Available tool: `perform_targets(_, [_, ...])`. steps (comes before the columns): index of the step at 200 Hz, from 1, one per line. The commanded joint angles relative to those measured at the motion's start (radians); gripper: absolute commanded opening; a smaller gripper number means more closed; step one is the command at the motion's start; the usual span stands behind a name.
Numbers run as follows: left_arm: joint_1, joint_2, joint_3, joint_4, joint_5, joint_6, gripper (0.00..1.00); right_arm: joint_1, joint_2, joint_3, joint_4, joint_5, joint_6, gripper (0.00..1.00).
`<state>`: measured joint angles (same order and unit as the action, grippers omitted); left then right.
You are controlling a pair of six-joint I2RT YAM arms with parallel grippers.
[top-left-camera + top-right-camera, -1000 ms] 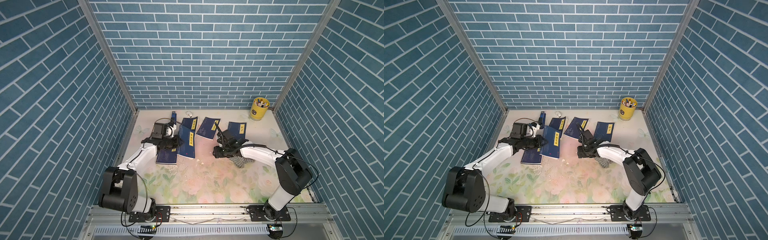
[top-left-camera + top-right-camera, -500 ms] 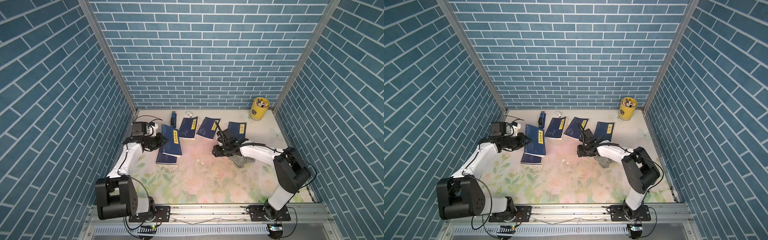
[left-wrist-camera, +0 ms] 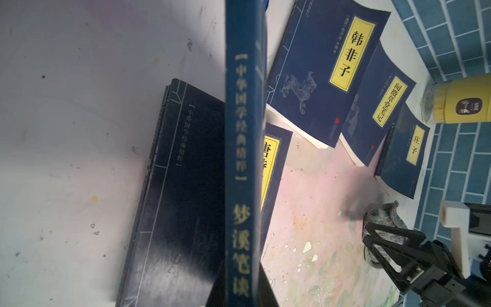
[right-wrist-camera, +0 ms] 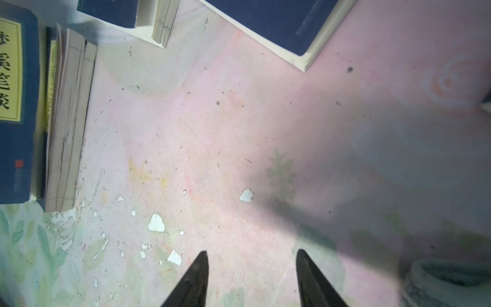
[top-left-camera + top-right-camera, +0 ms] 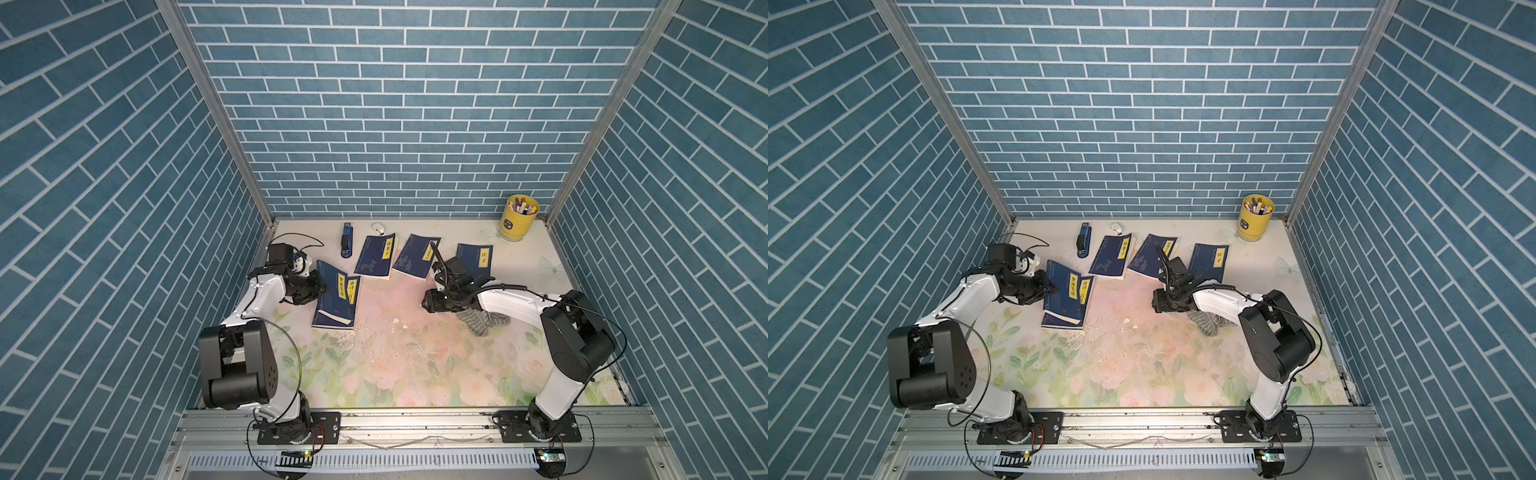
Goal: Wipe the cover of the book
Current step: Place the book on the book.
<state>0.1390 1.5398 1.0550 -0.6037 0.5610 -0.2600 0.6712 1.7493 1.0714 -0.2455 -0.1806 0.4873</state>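
Observation:
My left gripper [image 5: 322, 289] is shut on the spine edge of a dark blue book [image 5: 334, 286] with a yellow title label. It holds this book tilted up over a second blue book [image 5: 341, 322] lying flat. In the left wrist view the held book's spine [image 3: 243, 133] stands between my fingertips [image 3: 268, 287]. My right gripper [image 5: 424, 300] hovers open and empty low over the table centre; its fingers [image 4: 198, 276] stand apart above bare mat. A grey cloth [image 5: 482, 322] lies crumpled under the right forearm.
Three more blue books [image 5: 376, 259] [image 5: 417, 262] [image 5: 473, 259] lie in a row toward the back. A blue stapler [image 5: 347, 245] and a small white object [image 5: 378, 227] sit behind them. A yellow pen cup [image 5: 517, 222] stands at the back right. White flakes [image 5: 395, 321] dot the mat.
My left arm has drawn back toward the left wall with the book in its grip, sliding it off to the left over the flat book. The right arm has barely moved.

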Motion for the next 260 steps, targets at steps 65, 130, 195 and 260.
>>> perform_targets(65, [-0.007,0.074,0.006,-0.022,-0.028,0.070,0.00,-0.016,0.015,0.001,0.024,-0.023,-0.064,0.54])
perform_targets(130, [-0.078,0.148,0.032,-0.066,-0.173,0.112,0.00,-0.021,0.000,-0.011,0.024,-0.019,-0.070,0.54])
perform_targets(195, [-0.098,0.165,0.070,-0.090,-0.248,0.131,0.00,-0.022,0.001,-0.011,0.028,-0.024,-0.072,0.54])
perform_targets(260, [-0.098,0.158,0.105,-0.106,-0.207,0.177,0.05,-0.022,0.029,0.021,0.021,-0.049,-0.070,0.54])
